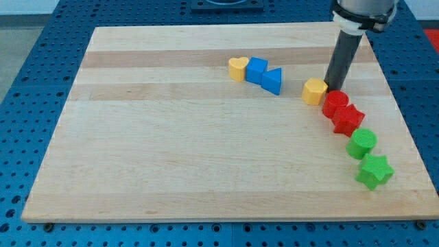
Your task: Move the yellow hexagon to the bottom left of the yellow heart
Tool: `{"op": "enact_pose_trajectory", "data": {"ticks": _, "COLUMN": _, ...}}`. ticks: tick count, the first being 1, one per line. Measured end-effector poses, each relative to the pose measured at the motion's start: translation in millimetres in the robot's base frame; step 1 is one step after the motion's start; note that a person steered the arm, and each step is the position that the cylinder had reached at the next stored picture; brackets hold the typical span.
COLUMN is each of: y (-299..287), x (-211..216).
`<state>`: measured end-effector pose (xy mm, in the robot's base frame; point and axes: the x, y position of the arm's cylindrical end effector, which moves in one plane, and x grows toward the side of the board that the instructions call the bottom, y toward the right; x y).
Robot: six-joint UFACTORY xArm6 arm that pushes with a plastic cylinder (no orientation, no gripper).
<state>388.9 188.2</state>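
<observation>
My tip is down on the wooden board at the right side, and it sits just to the right of the yellow hexagon, close enough that I cannot tell whether the two are touching. It is a bare rod with nothing to open or close, and it has hold of nothing. Just on the near side of the tip comes the red cylinder, and the rod's lower end appears to stand right at that block's far edge. The red star is pressed up against the cylinder on its near right. Further toward the near right, the green cylinder follows, and then the green star, so these four run in a curving line down the right of the board. Over to the left of the hexagon, well apart from it, the yellow heart sits toward the far side, with a blue block touching its right flank and a second blue block beside that one. The hexagon lies to the right of the heart and slightly nearer.
</observation>
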Motion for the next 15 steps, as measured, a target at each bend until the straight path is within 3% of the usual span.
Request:
{"op": "enact_pose_trajectory", "data": {"ticks": 6, "y": -35, "x": 20}}
{"op": "enact_pose_trajectory", "data": {"ticks": 15, "y": -148, "x": 46}}
